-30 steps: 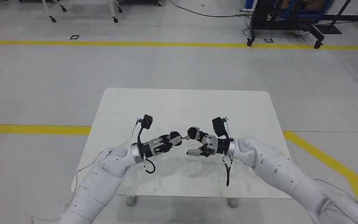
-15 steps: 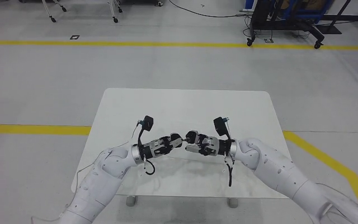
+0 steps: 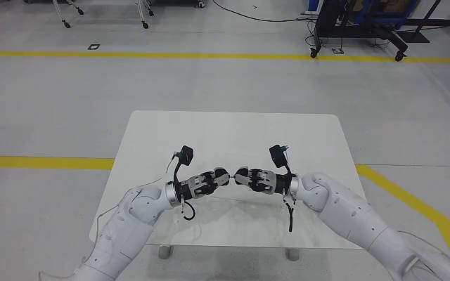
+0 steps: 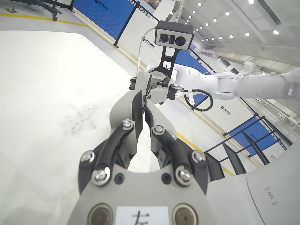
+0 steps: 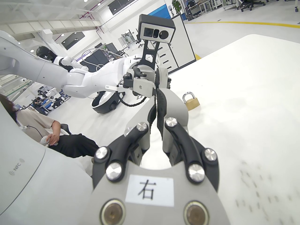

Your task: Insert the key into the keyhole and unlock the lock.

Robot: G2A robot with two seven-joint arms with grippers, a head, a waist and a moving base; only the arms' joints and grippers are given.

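Note:
Above the middle of the white table (image 3: 281, 133), my left gripper (image 3: 225, 175) and right gripper (image 3: 238, 175) nearly meet tip to tip. In the left wrist view the left gripper (image 4: 143, 95) is shut on a thin metal sliver, the key (image 4: 146, 94), most of it hidden by the pads. The right gripper (image 5: 156, 95) is shut too, its tips facing the left gripper's tips across a small gap bridged by the key. A brass padlock (image 5: 191, 101) with a steel shackle lies flat on the table just beyond and beside the two grippers.
The table (image 5: 246, 90) stretches bare around the padlock, with faint scuff marks (image 5: 257, 188) near the right wrist. Its near edge (image 3: 225, 244) runs under both forearms. A black cable (image 3: 290, 214) hangs off the right forearm.
The right gripper was open and slightly lower a second ago. It rose slightly in front of the left gripper's tips and shut there. The left gripper stayed nearly still.

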